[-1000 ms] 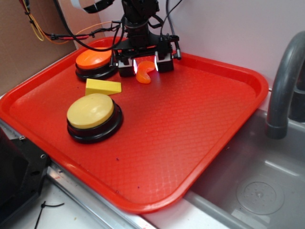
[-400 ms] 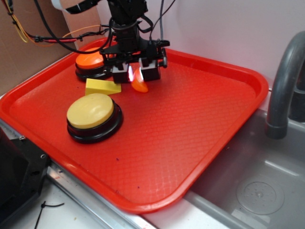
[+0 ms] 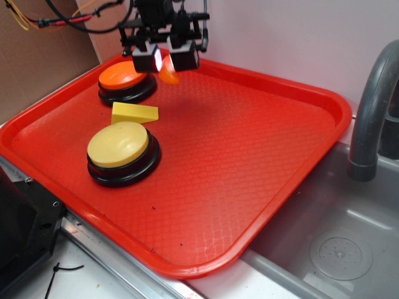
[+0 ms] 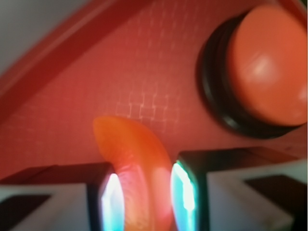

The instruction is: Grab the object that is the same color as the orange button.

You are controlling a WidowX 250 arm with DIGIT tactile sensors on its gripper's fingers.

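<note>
Orange segment (image 4: 137,168) pinched mid-body between jaws of gripper (image 3: 163,59), lifted clear of red tray (image 3: 249,156), just right of orange button (image 3: 123,76). Looks light, stiff, glossy; probably slippery, wrist view blurred. Best hold: flat sides, mid-curve. Yellow cheese wedge (image 3: 134,113) and yellow button (image 3: 118,144) nearer camera.

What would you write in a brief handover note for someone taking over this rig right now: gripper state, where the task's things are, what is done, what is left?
Gripper: shut on the orange segment, held above the red tray.
Orange button: at the tray's far left corner, just beside the gripper.
Yellow cheese wedge and yellow button: on the tray.
Done: matching-colour object grabbed and off the tray.
Left: carrying the segment on and setting it down.
</note>
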